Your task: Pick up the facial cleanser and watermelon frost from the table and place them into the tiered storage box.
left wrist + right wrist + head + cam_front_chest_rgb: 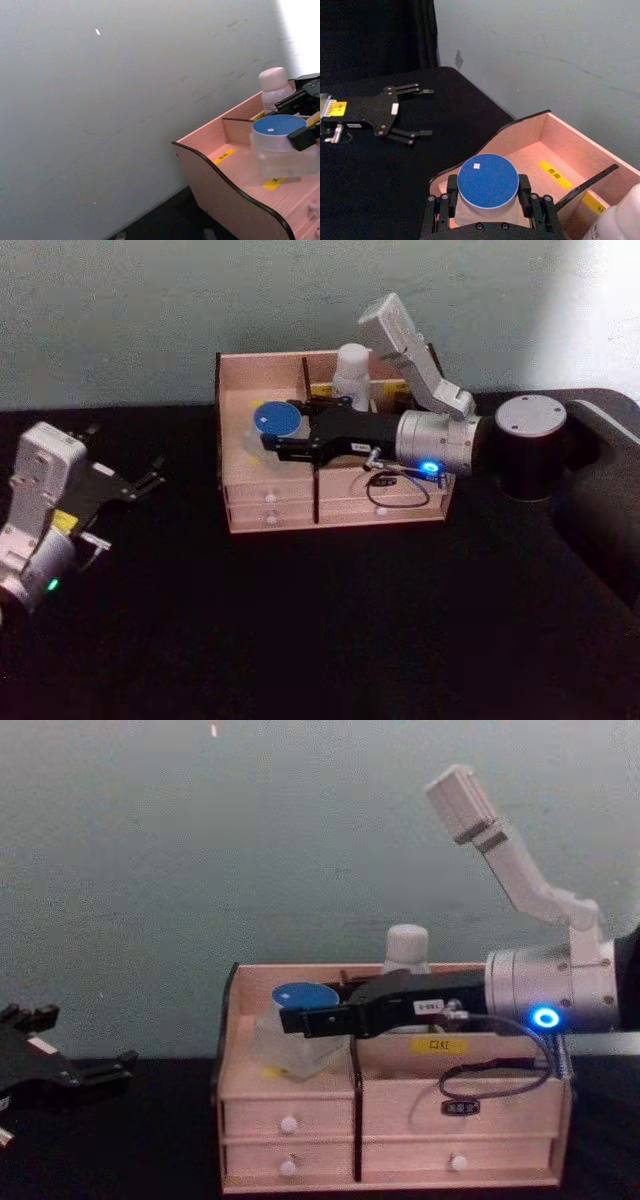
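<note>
Right gripper [275, 435] reaches across the tiered storage box [270, 520] from the box's right side, its 2 fingers [524, 187] closed against the sides of a clear jar with a blue lid [487, 180]. The jar sits low in the box's front left compartment, directly between the fingertips; whether its base touches the compartment floor cannot be told. Behind the gripper, toward the wall, a white bottle [352, 370] stands upright in a rear compartment (cap rounded, label unreadable). Below the gripper, the box front shows 3 small drawers with white knobs [289, 1124]. Yellow labels [554, 174] lie on the compartment floor beyond the jar.

Left gripper [135, 485] rests well to the left of the box over the black table [330, 630], fingers spread apart and holding nothing.
</note>
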Robot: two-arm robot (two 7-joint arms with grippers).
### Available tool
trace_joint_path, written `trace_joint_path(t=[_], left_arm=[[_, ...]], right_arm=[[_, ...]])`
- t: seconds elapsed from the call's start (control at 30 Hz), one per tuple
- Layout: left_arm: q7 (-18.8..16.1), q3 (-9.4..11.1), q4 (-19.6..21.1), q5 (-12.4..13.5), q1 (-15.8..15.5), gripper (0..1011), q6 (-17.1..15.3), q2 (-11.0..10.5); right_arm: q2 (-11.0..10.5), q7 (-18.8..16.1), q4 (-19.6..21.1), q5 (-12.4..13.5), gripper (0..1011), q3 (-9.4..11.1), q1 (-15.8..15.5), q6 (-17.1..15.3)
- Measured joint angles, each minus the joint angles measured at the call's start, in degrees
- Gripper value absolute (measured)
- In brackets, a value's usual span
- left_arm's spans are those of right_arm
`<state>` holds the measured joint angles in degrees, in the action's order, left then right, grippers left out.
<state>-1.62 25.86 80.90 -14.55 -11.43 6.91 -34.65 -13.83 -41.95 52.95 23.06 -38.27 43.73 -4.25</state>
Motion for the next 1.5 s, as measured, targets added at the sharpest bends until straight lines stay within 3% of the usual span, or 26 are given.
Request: trace_joint_path(t=[0.93, 1.5], left_arm=[[0.00, 0.00, 0.00, 0.00, 0.00, 1001, 0.00, 0.00], [0.00, 0.00, 0.00, 0.00, 0.00, 1001, 0.00, 0.00]], right_arm=[[2.64, 0.29, -4.98, -1.39, 726, 1.51, 1.26, 0.06], [2.79, 0.23, -5.21, -1.56, 726, 1.66, 1.30, 0.20]])
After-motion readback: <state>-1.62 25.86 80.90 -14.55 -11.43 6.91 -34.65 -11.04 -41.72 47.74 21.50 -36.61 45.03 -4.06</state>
